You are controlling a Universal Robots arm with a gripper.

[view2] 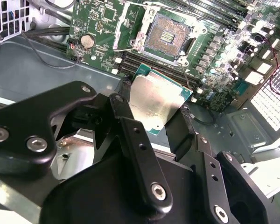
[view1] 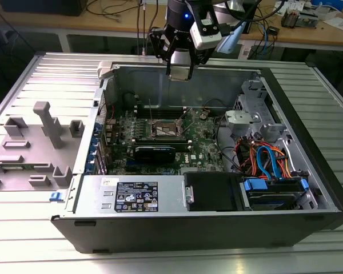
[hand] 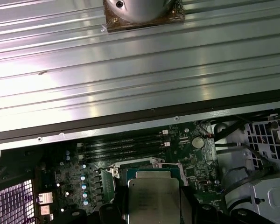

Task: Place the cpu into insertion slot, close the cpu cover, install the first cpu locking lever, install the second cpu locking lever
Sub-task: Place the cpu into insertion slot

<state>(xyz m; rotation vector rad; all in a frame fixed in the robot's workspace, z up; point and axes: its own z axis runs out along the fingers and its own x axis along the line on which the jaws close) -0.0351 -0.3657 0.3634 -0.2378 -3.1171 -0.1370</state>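
Observation:
My gripper (view1: 180,75) hangs above the open computer case, over its back wall in the exterior view. It is shut on the cpu (view2: 156,100), a flat silver-grey square chip with a green rim, pinched at two opposite edges by the black fingers (view2: 126,93). The cpu (hand: 154,200) is also in the first wrist view. Below it lies the insertion slot (view2: 165,35), bare, with its contact field exposed; it is also in the exterior view (view1: 163,130). The cpu cover (view2: 129,25) stands swung up at one side of the slot. Two thin locking levers (view1: 150,111) stick up beside the socket.
The green motherboard (view1: 203,142) carries long black memory slots (view1: 160,111) behind the socket and a long black card (view1: 154,152) in front. A power supply (view1: 134,194), a drive bay with coloured cables (view1: 268,160) and the case walls surround it. A grey fixture (view1: 43,142) lies on the exterior view's left.

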